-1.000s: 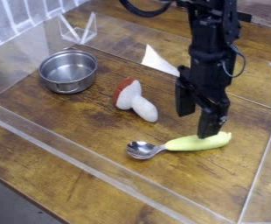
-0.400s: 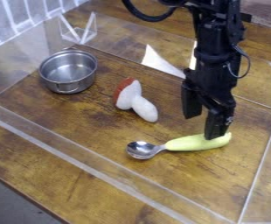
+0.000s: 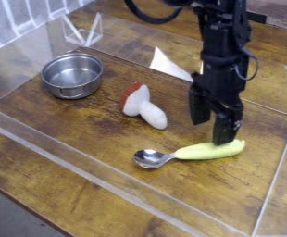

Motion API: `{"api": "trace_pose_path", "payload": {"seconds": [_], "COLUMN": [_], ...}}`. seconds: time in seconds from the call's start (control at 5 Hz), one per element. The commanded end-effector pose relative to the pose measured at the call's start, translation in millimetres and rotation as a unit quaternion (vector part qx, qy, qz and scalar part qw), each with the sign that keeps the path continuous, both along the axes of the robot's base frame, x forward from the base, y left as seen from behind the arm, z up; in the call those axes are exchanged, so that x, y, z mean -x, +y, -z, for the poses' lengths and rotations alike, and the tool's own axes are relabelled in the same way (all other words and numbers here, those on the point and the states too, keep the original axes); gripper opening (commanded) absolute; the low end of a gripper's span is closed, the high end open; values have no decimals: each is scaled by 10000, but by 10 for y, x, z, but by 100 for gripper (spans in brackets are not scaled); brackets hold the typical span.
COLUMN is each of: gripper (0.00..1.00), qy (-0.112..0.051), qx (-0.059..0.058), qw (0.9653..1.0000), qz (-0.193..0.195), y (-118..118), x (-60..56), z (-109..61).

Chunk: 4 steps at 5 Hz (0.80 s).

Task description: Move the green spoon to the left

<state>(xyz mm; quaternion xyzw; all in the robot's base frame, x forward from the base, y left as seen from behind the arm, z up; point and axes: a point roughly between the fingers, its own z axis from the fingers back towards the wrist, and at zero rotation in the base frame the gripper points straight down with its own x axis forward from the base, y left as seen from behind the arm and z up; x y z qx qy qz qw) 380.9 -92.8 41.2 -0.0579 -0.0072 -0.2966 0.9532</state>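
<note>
Wooden planking forms the work surface (image 3: 59, 148), which is enclosed by low walls of clear plastic sheet (image 3: 109, 180). One container is noted: a round steel bowl (image 3: 72, 74) standing upright at the far left of the surface. Nothing can be made out inside it; only its shiny inner wall and floor are seen.

At the middle of the surface a white stubby object with a red tip (image 3: 143, 104) is lying on its side, well apart from the steel bowl and apart from the spoon.

The green spoon (image 3: 187, 154) is found lying flat on the wood toward the near right. Its silver metal bowl is pointed left and its yellow-green handle runs off to the right.

A black robot arm is seen coming down from the top edge, with its gripper (image 3: 220, 131) pointed downward directly over the right end of the spoon handle. The jaws are held wide apart and nothing is gripped between them. The nearer fingertip is seen just above or at the handle's end; contact cannot be told from this view.

White paper-like scraps (image 3: 171, 63) are observed lying behind the arm, near the far wall.
</note>
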Motion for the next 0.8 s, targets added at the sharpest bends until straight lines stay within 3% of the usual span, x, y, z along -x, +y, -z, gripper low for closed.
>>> {"api": "trace_pose_path", "payload": {"seconds": [0.0, 0.2, 0.6], "gripper": [0, 100, 100], "qy": [-275, -222, 17], "qx": [25, 43, 139], "qw": [9996, 9991, 9999], "qz": [-21, 363, 89], "y": [151, 145, 163], "x": [-96, -59, 130], "z": [-134, -117, 14]}}
